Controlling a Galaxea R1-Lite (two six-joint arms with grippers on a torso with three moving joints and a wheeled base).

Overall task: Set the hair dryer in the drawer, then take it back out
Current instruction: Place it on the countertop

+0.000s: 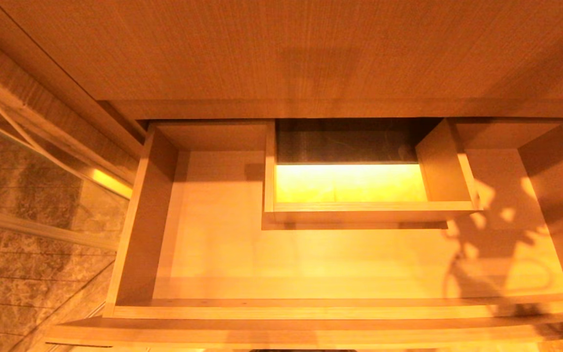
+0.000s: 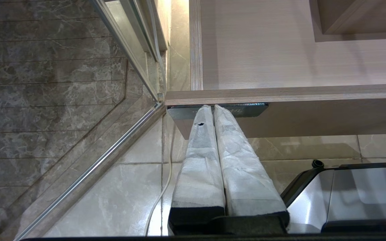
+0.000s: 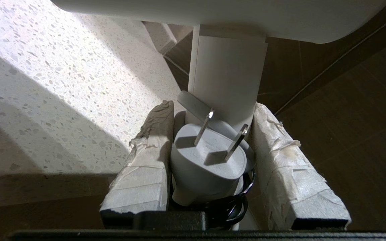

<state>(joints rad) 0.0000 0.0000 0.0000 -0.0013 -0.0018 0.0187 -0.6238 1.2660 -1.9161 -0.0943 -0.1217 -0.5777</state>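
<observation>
The right gripper [image 3: 213, 134] holds the white hair dryer [image 3: 228, 77] by its handle, its two taped fingers [image 3: 146, 160] pressed on both sides, and the grey plug [image 3: 208, 160] with its dark coiled cord sits between them near the palm. This gripper is above a speckled stone counter [image 3: 45, 83] and is not seen from the head; only a shadow with a looping cord falls on the drawer floor at about 4 o'clock in that view. The drawer [image 1: 140, 215] is pulled fully open and is empty, with a boxed cut-out [image 1: 359, 212] at its back middle. The step in hand seems to be to carry the dryer to the drawer. To do it well, the arm should bring the dryer over the wide free floor in front of the cut-out, lower it flat, and keep the cord and plug inside the walls before it lets go. The left gripper [image 2: 213, 110] is parked low just before the drawer front, its fingers closed together on nothing, near a small dark label [image 2: 253, 109].
</observation>
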